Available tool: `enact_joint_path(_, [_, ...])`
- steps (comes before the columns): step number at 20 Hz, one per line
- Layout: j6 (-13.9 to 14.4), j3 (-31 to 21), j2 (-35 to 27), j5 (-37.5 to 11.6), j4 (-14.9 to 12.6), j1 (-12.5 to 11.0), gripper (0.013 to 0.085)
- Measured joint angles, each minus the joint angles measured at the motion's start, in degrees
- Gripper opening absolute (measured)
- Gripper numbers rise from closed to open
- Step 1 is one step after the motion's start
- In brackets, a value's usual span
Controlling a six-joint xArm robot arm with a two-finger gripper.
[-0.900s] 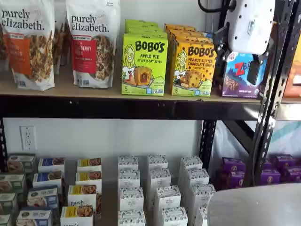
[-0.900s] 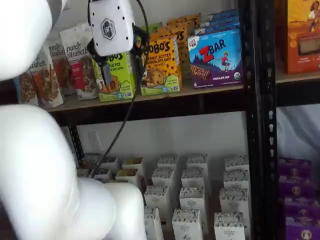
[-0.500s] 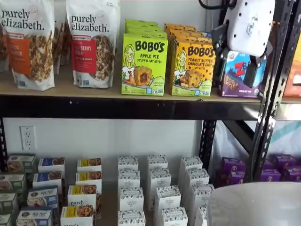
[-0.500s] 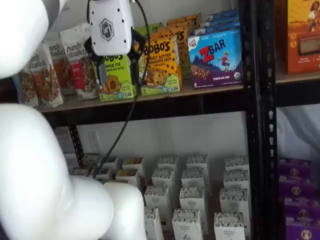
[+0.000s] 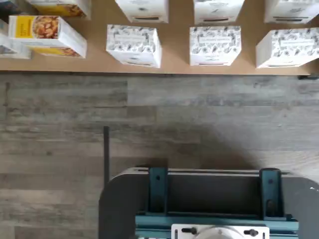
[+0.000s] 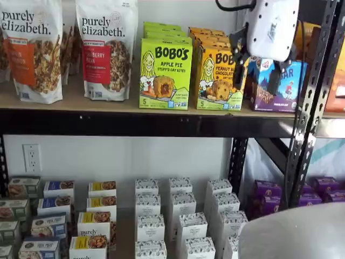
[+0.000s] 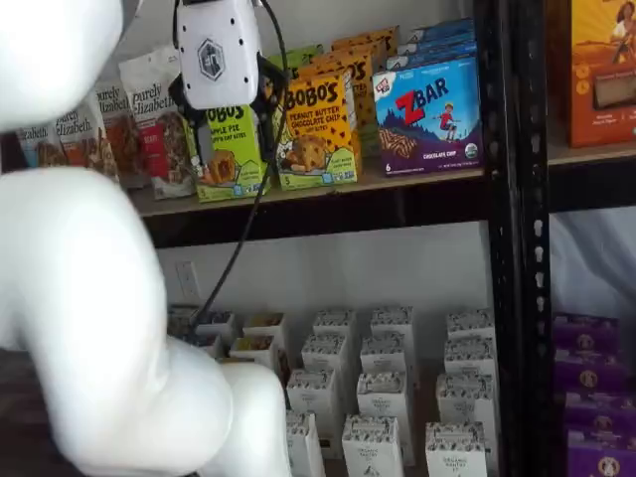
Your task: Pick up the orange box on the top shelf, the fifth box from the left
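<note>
The orange box (image 6: 217,80) stands upright on the top shelf (image 6: 108,122) at the front of a row of like cartons; it also shows in the other shelf view (image 7: 320,127). My gripper (image 6: 256,73) hangs in front of the shelf, open, with a plain gap between its black fingers and nothing in them. In one shelf view it covers part of the orange box's right side and part of the carton beside it. In the other, the gripper (image 7: 229,117) stands before the lime-green carton, left of the orange box. The wrist view shows neither box nor fingers.
A lime-green Apple Pie carton (image 6: 164,75) stands left of the orange box, a blue-purple ZBar carton (image 6: 285,89) right of it. Granola bags (image 6: 108,48) fill the shelf's left. A black upright (image 6: 312,102) rises at the right. White patterned boxes (image 5: 133,45) line the lower shelf.
The gripper has shifted left, from in front of the ZBar carton towards the orange box. It has stayed open. The boxes have not moved.
</note>
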State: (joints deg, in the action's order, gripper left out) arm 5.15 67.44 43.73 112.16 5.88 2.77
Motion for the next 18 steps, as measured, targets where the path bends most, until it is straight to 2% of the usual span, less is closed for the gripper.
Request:
enact_joint_path(1, [0.2,0.4,-0.8,-0.5,-0.6,0.4,0.0850])
enact_joint_path(4, [0.3,1.3,-3.3,-3.7,-4.6,2.0,0.0850])
enact_joint_path(9, [-2.5,2.0,-5.9,-11.5,-5.4,-0.7,0.0850])
enact_joint_path(11, [-4.1,2.1,-6.7,-14.8,-4.2,-2.5,0.0850])
enact_joint_path(16, [-8.5,2.1,-8.3,-23.0,0.6,-6.9,0.0850])
enact_joint_path(18, [-9.3,3.1,-9.5,-24.3,0.9,-7.6,0.0850])
